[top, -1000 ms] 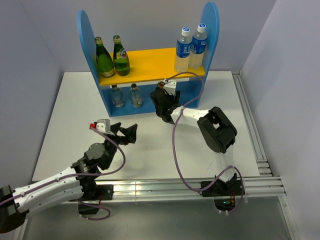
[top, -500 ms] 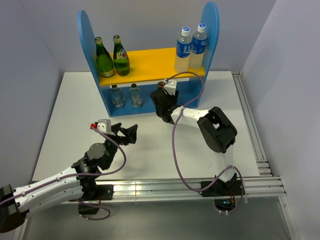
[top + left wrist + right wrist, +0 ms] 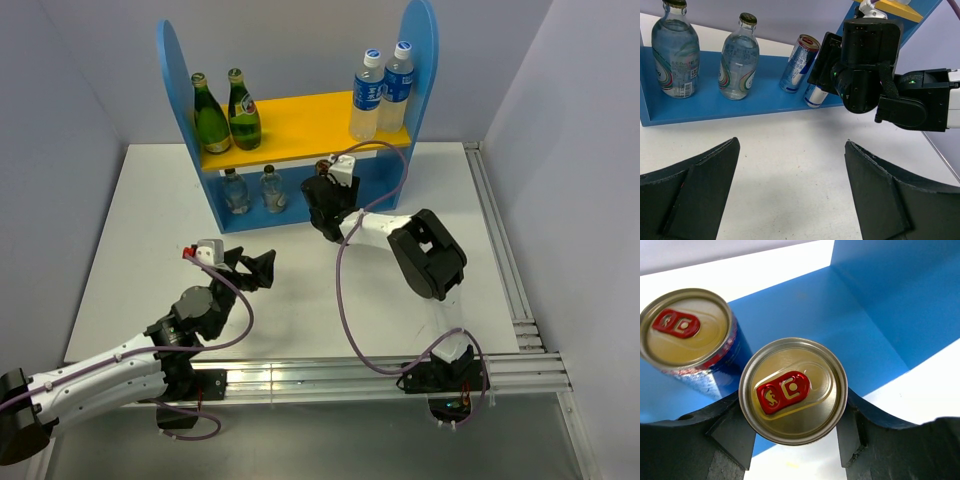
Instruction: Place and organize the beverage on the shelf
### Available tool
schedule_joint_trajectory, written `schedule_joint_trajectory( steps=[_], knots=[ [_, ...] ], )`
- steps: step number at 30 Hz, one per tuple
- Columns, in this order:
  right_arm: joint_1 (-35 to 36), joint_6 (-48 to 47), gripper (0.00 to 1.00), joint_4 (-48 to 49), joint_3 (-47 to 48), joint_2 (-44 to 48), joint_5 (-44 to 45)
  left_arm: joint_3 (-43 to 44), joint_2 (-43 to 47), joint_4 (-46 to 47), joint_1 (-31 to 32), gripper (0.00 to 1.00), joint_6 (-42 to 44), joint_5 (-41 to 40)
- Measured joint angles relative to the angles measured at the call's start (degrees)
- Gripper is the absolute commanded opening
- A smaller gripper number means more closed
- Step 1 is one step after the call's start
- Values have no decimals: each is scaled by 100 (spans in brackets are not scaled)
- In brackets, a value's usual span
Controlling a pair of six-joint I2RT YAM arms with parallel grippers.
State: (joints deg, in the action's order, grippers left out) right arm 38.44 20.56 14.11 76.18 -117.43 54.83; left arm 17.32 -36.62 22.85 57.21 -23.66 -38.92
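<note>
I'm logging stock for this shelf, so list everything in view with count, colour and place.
shelf: 1, blue with yellow upper board, far side of table
green bottles: 2, dark green, upper board, left end
tall bottles: 2, clear with blue caps, upper board, right end
short bottles: 2, clear with green labels, lower level, left
cans: 2, silver-blue-red, lower level; one standing, one gripped
table: 1, white, under everything
left gripper: 1, black, open above the table
right gripper: 1, black, shut on a can
</note>
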Motion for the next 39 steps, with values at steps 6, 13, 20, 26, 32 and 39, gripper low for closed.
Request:
schedule_joint_trajectory(
  steps=[6,13,20,26,32,39],
  knots=[
    [-101,-358,0,476,-2,-107,17,-2,-39,-2,0,92,0,0],
    [-177,-627,13,848,-28,-177,-50,-4,-37,-4,0,92,0,-2],
    [-240,-874,100,1287,-197,-177,-199,-7,-39,-4,0,92,0,-4],
    [-293,-953,100,1681,-428,-103,-299,-7,-103,-2,0,92,4,-4],
    [-337,-866,100,2098,-979,507,-278,-7,-197,11,0,92,9,-7],
    [-229,-745,100,2225,-1622,1113,-258,-7,-365,37,0,92,24,-22]
  ],
)
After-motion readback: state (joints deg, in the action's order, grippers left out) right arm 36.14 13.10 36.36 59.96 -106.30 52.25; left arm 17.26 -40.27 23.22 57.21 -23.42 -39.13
